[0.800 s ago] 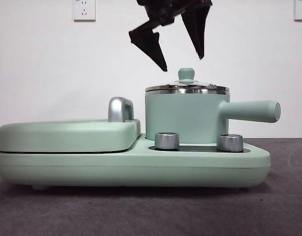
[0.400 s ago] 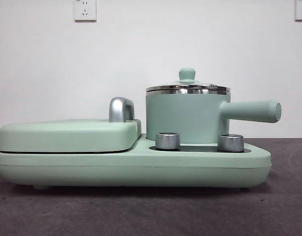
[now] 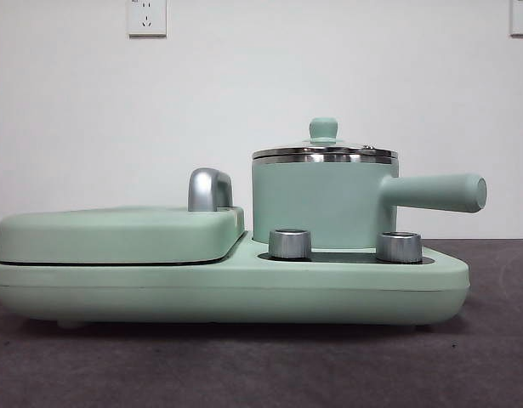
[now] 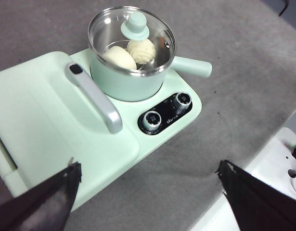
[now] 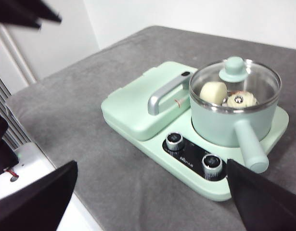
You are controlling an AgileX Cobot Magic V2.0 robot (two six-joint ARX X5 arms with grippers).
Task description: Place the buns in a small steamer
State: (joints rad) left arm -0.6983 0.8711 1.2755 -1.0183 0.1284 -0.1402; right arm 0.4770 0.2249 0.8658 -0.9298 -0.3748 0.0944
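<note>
Two cream-white buns (image 4: 128,54) sit side by side inside the small steamer (image 4: 128,77), visible through its closed glass lid (image 4: 133,33). The steamer stands on the mint green cooker base (image 3: 244,289), at three o'clock from the flat griddle (image 3: 116,234). The left gripper (image 4: 148,192) and right gripper (image 5: 152,197) hang well above, both spread wide and empty.

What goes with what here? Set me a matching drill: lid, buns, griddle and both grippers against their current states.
Things:
1. glass lid with green knob
2. two cream-white steamed buns
3. flat mint green lidded griddle
4. left gripper and right gripper

States:
A. closed, chrome handle on top
B. open, away from the appliance
C. seated on the mint green cylindrical steamer pot
D. inside the pot, under the lid

Pairs: 1-C, 2-D, 3-A, 4-B
</note>
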